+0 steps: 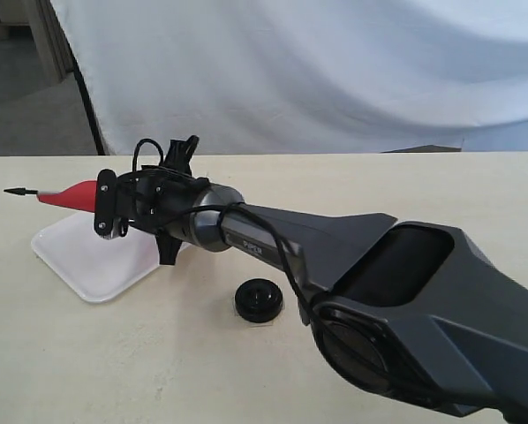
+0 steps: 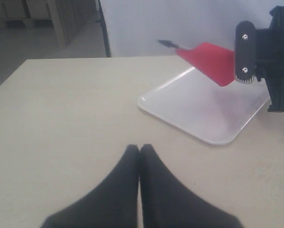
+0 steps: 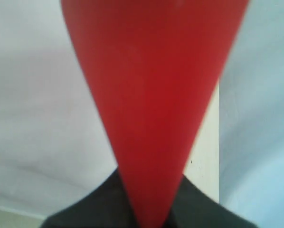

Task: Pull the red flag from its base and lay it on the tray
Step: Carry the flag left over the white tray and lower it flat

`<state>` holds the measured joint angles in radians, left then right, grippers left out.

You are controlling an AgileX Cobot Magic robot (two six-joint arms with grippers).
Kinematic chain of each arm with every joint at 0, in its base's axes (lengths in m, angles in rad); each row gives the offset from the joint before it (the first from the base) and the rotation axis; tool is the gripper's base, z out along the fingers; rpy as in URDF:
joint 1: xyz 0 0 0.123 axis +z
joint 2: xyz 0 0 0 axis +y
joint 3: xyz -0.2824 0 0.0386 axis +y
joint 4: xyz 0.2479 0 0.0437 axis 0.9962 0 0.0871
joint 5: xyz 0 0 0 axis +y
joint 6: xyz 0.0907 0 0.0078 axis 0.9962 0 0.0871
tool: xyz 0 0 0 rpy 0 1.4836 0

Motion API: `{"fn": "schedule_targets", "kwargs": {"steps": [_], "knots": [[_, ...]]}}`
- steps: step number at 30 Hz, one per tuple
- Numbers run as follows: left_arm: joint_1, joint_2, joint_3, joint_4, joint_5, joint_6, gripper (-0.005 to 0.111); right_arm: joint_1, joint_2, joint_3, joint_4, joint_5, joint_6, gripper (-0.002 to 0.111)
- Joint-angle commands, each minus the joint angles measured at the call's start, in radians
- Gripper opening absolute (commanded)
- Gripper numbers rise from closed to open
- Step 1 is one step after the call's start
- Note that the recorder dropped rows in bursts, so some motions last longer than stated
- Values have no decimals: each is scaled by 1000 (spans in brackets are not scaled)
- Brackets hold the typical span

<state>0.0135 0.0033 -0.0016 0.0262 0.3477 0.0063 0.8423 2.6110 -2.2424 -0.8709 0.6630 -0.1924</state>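
The left gripper (image 2: 139, 150), seen only in its own wrist view, hung low over the bare beige table (image 2: 61, 118) with its two dark jaws pressed together and nothing between them. In the exterior view, the leftmost thing was the pointed black tip (image 1: 15, 191) of the pole, aimed left. Next came the red flag (image 1: 72, 194), held off the table and lying nearly level, its cloth widening toward the right gripper (image 1: 102, 203). That gripper's jaws were pinched on the flag at the cloth's wide end; in the right wrist view the red cloth (image 3: 151, 95) ran out from between the dark fingers (image 3: 85, 211) and filled the middle of the picture, blurred by closeness. Below the flag and gripper lay the tray (image 1: 87, 265), flat on the table. The flag was above the tray's far left part and not touching it, and the left wrist view showed a faint pink cast on the tray's white floor (image 2: 203, 109) under the cloth (image 2: 208, 61). To the right of the tray, apart from it, the base (image 1: 259, 300) sat on the table by itself, well clear of the flag. Rightmost, the right arm (image 1: 405, 283) stretched from the near right corner across to the gripper, passing just behind the base. A white cloth backdrop (image 1: 317, 71) hung beyond the table's far edge.
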Motion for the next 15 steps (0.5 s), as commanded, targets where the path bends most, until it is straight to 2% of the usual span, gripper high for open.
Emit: {"fn": "schedule_targets", "kwargs": {"steps": [1, 15], "knots": [[-3, -3, 2, 3, -5, -6, 0, -18, 12, -6, -19, -62, 5, 0], [-3, -3, 2, 3, -5, -6, 0, -19, 41, -6, -62, -97, 1, 0]]}}
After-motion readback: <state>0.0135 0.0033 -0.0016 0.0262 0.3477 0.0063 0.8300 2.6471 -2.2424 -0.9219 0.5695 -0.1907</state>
